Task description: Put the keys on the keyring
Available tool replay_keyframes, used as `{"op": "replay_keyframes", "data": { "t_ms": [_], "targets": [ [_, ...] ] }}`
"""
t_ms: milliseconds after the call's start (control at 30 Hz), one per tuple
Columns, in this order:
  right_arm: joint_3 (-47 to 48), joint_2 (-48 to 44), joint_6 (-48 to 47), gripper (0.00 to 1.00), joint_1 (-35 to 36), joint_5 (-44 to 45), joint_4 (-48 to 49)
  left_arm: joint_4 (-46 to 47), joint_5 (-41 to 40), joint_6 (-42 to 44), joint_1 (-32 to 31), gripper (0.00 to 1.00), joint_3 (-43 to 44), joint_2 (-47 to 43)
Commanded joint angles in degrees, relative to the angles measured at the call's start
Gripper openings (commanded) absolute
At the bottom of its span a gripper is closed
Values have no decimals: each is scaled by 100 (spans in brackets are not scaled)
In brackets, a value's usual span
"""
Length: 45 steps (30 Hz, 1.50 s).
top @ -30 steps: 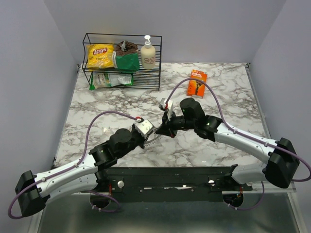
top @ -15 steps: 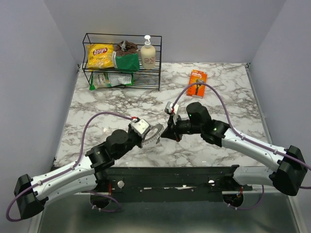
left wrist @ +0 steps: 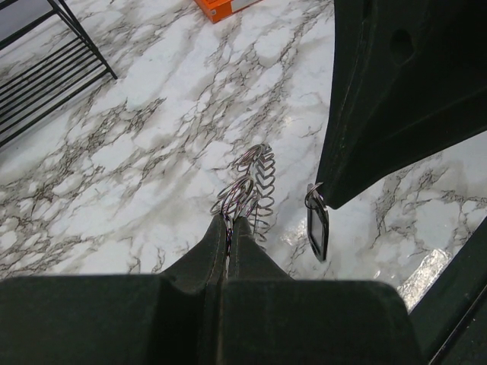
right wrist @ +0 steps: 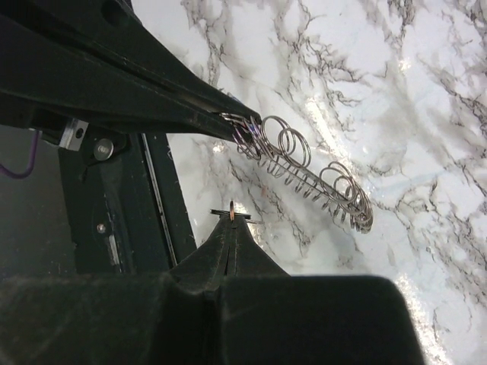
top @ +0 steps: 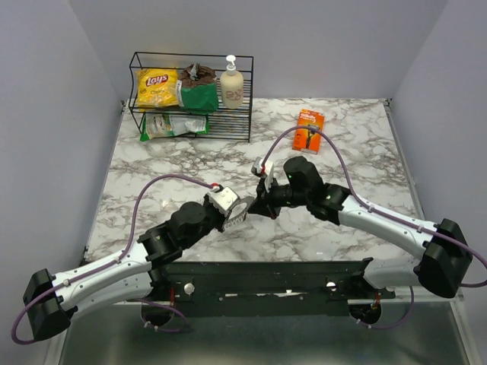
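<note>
R gripper (right wrist: 230,220), set back to the right 0.5 s ago, is now close in on L gripper (left wrist: 228,221) again, so the key (left wrist: 316,228) hangs just beside the keyring (left wrist: 255,179), not touching it. Judgement: this is a fresh threading approach and the key is not yet on. L fingers are pressed together on one end of the keyring, holding it above the table (top: 358,152). R fingers pinch the key by its small ring. Count: 1 keyring, carrying at least 3 small rings; 1 key in view, colour unclear; no other keys seen.
</note>
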Motion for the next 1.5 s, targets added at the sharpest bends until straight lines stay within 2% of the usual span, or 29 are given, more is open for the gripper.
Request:
{"op": "replay_keyframes", "data": {
  "t_ms": [0,433,1467],
  "targets": [
    [285,97,-12,1,58,-16,39,219,55,65,13,0,233,32],
    [610,475,120,0,154,142,48,228,161,30,13,0,268,103],
    [813,484,208,1,172,450,-23,53,231,-40,13,0,347,181]
  ]
}}
